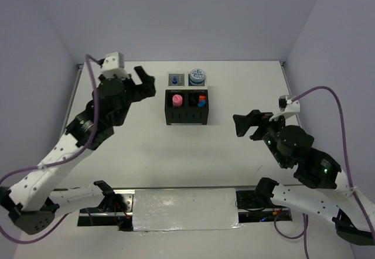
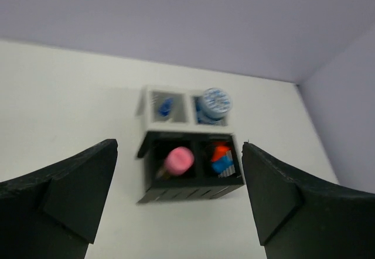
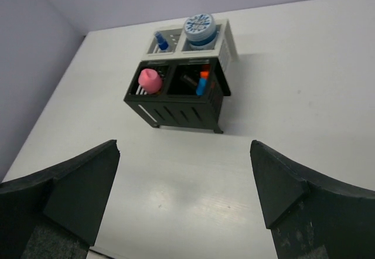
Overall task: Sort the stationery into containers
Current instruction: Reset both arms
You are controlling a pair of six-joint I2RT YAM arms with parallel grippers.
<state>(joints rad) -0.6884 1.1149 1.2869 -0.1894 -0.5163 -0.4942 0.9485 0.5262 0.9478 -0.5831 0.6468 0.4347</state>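
Finds black box [image 1: 186, 119] mid-bench [image 1: 246, 89], ahead of both arms. Notes pink marker [image 1: 177, 99] upright in its left compartment and orange- and blue-capped highlighters [image 1: 201, 101] in the right one. Records left tray [image 1: 170, 78] and right tray [image 1: 191, 84] touching the box's far side, with blue-white pen [image 1: 174, 80] in the former and patterned roll [image 1: 197, 74] in the latter. Cannot read the roll's print. Finds left tool [image 1: 147, 84] and right tool [image 1: 239, 125] spread wide, empty, well apart from the box.

No legible text, numbers or brand marks in any view. Top of round blue-white patterned roll [image 3: 200, 27] shows a printed design, too small to read as lettering.
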